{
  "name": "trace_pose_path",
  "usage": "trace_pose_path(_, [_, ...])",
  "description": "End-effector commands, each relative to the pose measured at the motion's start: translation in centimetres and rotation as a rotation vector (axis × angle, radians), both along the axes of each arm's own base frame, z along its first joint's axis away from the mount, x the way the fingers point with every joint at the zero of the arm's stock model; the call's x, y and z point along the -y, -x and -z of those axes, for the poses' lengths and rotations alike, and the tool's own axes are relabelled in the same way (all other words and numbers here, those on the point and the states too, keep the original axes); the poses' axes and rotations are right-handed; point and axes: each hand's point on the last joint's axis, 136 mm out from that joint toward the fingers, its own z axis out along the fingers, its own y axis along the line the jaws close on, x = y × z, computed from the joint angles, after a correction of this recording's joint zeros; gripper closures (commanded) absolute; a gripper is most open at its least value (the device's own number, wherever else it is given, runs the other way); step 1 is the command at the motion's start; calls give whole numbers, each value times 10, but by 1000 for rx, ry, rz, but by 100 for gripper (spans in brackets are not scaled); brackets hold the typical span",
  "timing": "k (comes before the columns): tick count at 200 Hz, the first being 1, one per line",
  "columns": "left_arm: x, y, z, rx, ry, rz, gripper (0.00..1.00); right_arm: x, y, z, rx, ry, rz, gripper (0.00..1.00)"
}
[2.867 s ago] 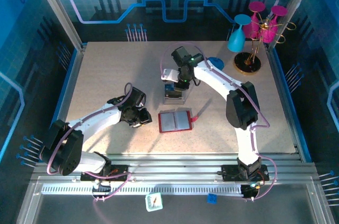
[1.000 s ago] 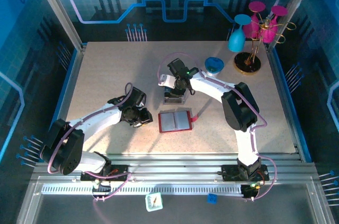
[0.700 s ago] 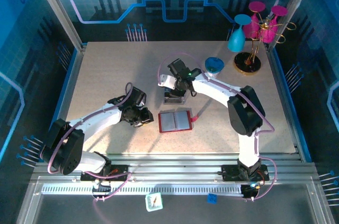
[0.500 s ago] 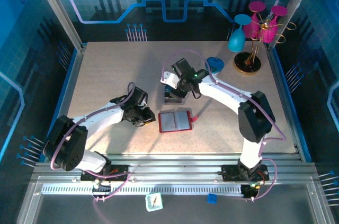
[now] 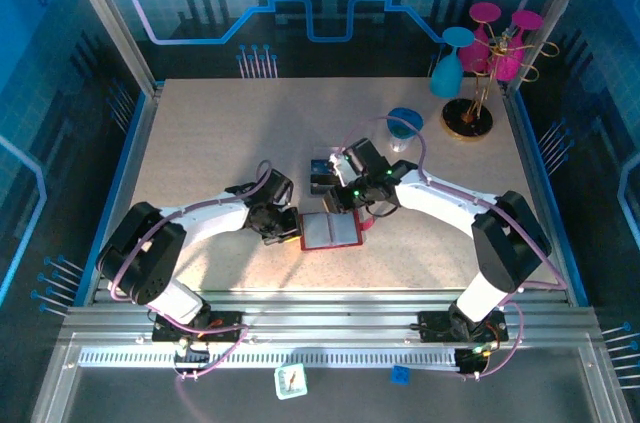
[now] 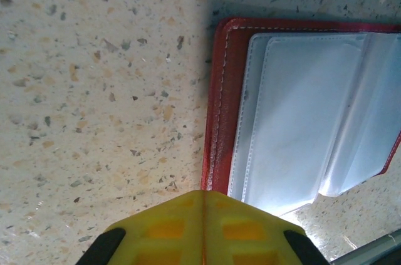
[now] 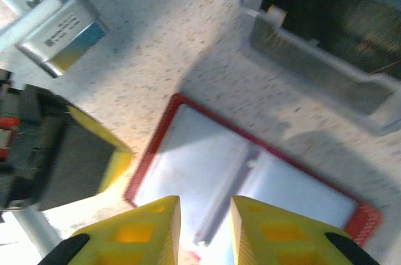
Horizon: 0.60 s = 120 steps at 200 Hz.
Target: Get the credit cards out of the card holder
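The red card holder (image 5: 330,231) lies open and flat on the speckled surface (image 5: 200,143) with its pale pockets facing up. The left gripper (image 6: 203,197) is at its left edge with the fingers pressed together. The right gripper (image 7: 205,208) is over the holder's middle fold, its yellow fingers a narrow gap apart. Just beyond stands a clear plastic box (image 5: 322,175), and farther back a small blue container (image 5: 404,123).

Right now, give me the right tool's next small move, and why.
Probably lower the right tool and pinch at the pale inner pockets of the open red folding wallet. Its jaws stand slightly apart just above the centre fold, and the shut left tool sits at the wallet's left edge, seemingly steadying it.
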Motion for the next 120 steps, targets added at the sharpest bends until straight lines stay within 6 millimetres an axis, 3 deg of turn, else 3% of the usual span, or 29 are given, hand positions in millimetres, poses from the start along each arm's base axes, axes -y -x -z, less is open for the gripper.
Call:
trace_pose_path(1, [5, -3, -3, 0, 5, -4, 95, -25, 24, 10, -248, -146, 53, 74])
trace_pose_path(40, [11, -2, 0, 0, 24, 9, 96, -39, 36, 31, -382, -236, 53, 77])
trace_pose_path(87, [16, -6, -5, 22, 54, -11, 99, -46, 39, 56, -453, -224, 67, 84])
trace_pose_path(120, [13, -2, 3, -9, 34, -9, 100, -47, 41, 66, -473, -193, 67, 85])
